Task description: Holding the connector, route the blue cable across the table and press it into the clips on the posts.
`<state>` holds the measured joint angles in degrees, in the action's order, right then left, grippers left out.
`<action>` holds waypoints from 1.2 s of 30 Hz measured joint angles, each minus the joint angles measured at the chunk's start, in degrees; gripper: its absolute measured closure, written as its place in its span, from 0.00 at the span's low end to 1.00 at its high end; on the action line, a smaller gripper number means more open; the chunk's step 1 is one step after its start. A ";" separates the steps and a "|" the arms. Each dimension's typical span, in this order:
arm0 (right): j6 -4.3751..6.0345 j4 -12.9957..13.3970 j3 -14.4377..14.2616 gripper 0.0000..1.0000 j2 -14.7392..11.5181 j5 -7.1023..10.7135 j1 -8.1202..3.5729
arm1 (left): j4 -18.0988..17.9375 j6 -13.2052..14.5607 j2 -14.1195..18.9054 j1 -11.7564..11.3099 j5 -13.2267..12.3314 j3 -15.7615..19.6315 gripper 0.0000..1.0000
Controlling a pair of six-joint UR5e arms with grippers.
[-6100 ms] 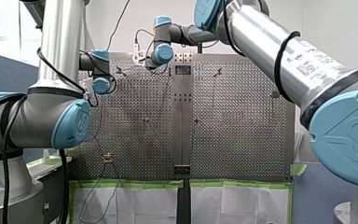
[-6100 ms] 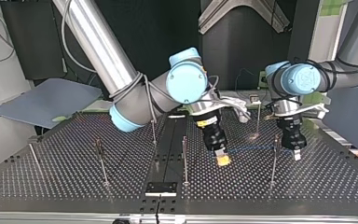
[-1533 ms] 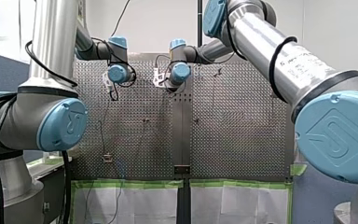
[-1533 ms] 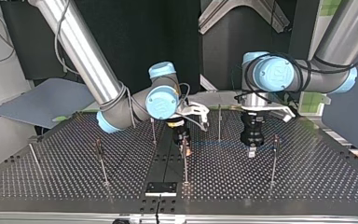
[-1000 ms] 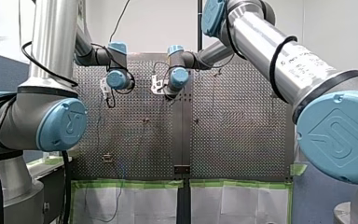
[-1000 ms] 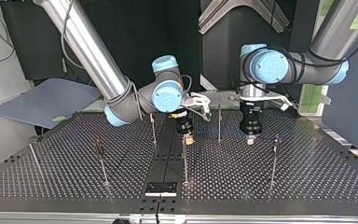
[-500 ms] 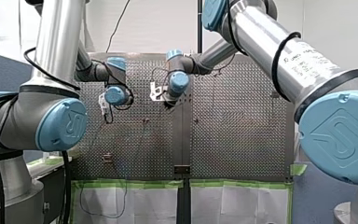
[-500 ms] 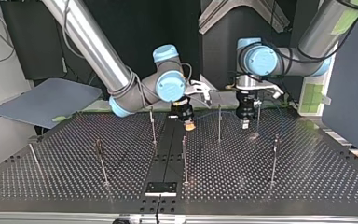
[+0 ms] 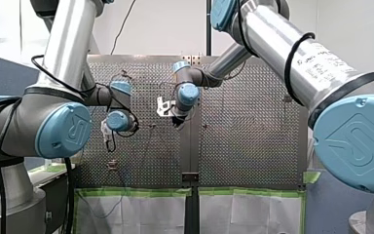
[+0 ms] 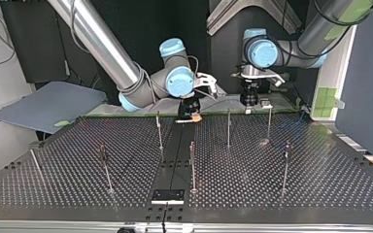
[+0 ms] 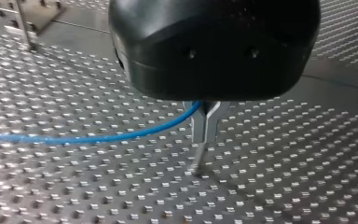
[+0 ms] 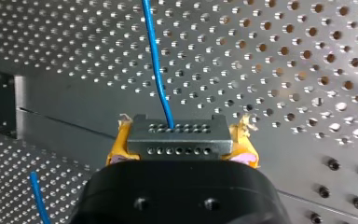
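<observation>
At the top view's 12 o'clock, my right gripper [image 12: 182, 142] clamps the connector [image 12: 168, 134] and my left gripper [image 11: 206, 127] pinches the blue cable [image 11: 121, 136]; no post [image 10: 228, 127] appears threaded yet.

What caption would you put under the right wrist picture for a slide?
Right gripper clamps a grey connector, its blue cable trailing across the perforated table.

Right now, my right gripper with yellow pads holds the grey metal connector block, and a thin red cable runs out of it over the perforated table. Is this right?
No: the colour is wrong. In the right wrist view, my right gripper with yellow pads holds the grey metal connector block, and a thin blue cable, not red, runs out of it over the perforated table.
</observation>
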<state>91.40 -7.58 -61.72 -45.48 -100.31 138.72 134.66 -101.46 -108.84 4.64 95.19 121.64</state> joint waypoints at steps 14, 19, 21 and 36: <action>0.65 0.72 -0.73 1.00 0.13 0.92 -0.47 | -6.51 -4.07 -2.52 0.05 -5.30 3.50 1.00; 0.72 0.84 -0.73 1.00 0.14 1.03 -0.69 | -7.95 -5.09 -2.53 0.04 -6.33 2.33 1.00; 0.72 0.88 -0.74 1.00 0.13 1.04 -0.81 | -8.21 -5.45 -2.54 -0.01 -6.55 1.88 1.00; 0.90 1.52 -0.74 1.00 0.19 1.04 -1.71 | -7.47 -5.82 -3.57 -0.61 -7.03 -0.49 1.00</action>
<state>92.30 -6.05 -62.46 -45.29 -99.27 137.01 127.19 -107.27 -112.41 4.03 88.16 121.15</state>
